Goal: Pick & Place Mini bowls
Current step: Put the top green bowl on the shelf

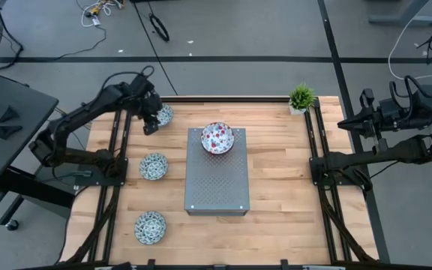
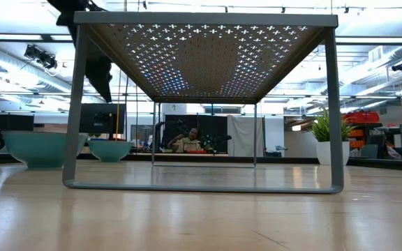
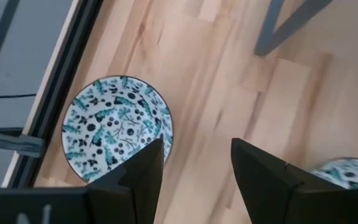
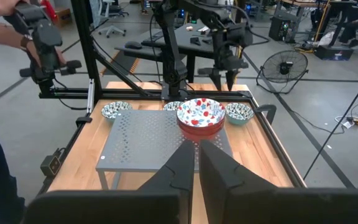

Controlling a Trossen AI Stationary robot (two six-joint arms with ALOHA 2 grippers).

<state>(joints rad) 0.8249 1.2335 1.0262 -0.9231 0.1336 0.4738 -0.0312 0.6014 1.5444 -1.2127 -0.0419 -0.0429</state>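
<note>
Three blue-green mini bowls rest on their bases along the table's left side: far, middle and near. Red-speckled mini bowls sit stacked on the far end of the grey perforated stand. My left gripper hangs open, pointing steeply down, just above the far blue-green bowl. One finger is over the bowl's rim and the other is over bare wood. My right gripper is shut and waits high beyond the table's right edge.
A small green potted plant stands at the far right corner. Dark frame rails run along both table sides. Bare wood lies right of the stand. A person's hands show beyond the table's near edge.
</note>
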